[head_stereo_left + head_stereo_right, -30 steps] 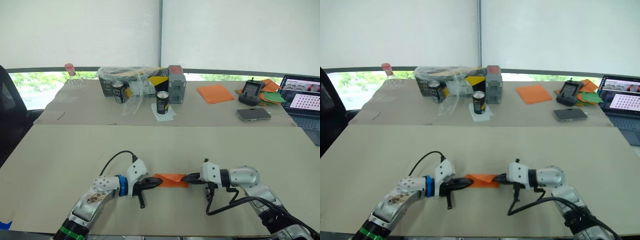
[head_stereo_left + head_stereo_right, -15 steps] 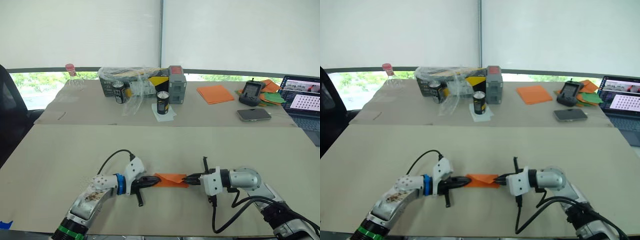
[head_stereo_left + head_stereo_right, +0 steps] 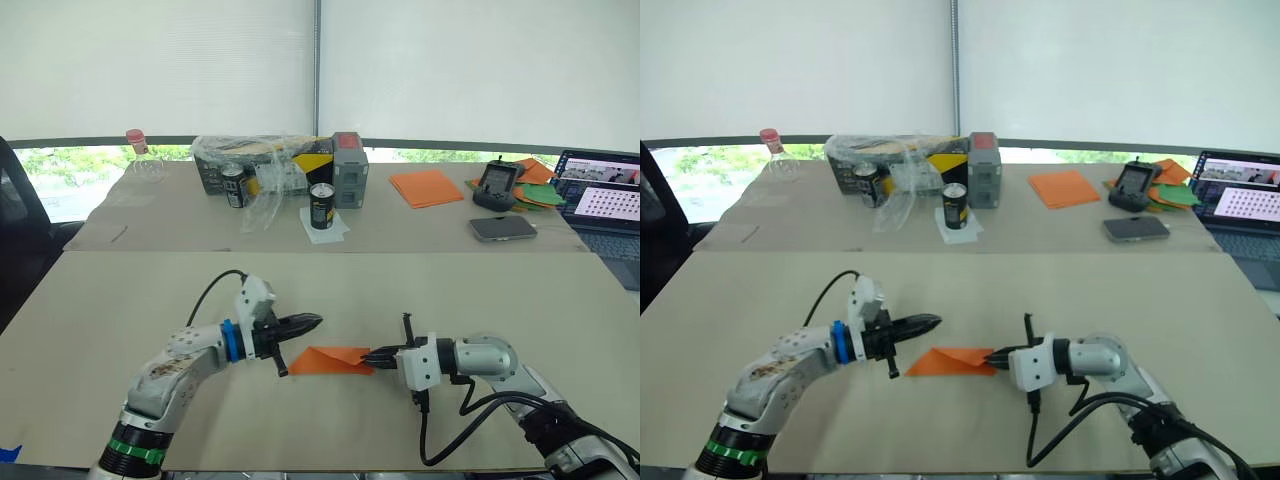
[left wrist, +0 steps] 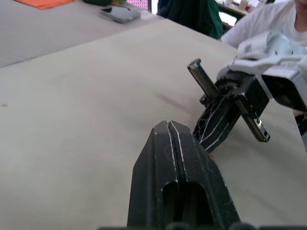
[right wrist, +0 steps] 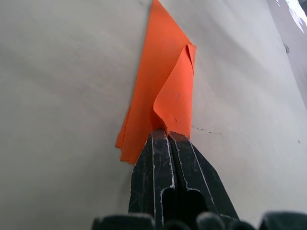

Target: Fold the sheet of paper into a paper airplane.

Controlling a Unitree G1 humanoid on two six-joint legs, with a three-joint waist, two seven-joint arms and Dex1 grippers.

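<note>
Bench [image 3: 500,290] surface around the work area lies bare on all sides, so I note open room to the near edge and out to both flanks. The far bench carries the clutter: a plastic-wrapped box [image 3: 262,160], two cans [image 3: 322,205], a grey box [image 3: 350,156], a stack of orange sheets [image 3: 429,186], a phone [image 3: 503,228], a handheld controller [image 3: 495,184] and a laptop [image 3: 607,208] cut off at the right edge of the head views.

The sheet of paper [image 3: 330,359], folded into a flat pointed wedge, rests on the near bench between the two arms. The right end effector [image 3: 377,354] has its fingers pressed together on the paper's right edge; the right wrist view shows a curled flap [image 5: 176,96] rising just ahead of the fingertips. The left end effector [image 3: 308,322] has its fingers together with nothing between them, and it sits above and behind the paper's left tip, apart from it.

Compared with half a second ago, I see the left end effector has let go of the paper's left tip and has lifted up and back, while the right one remains clamped at the same edge. The paper now shows its full pointed left end.

I cannot make out the crease layers from the head views, and the paper's underside is hidden.
</note>
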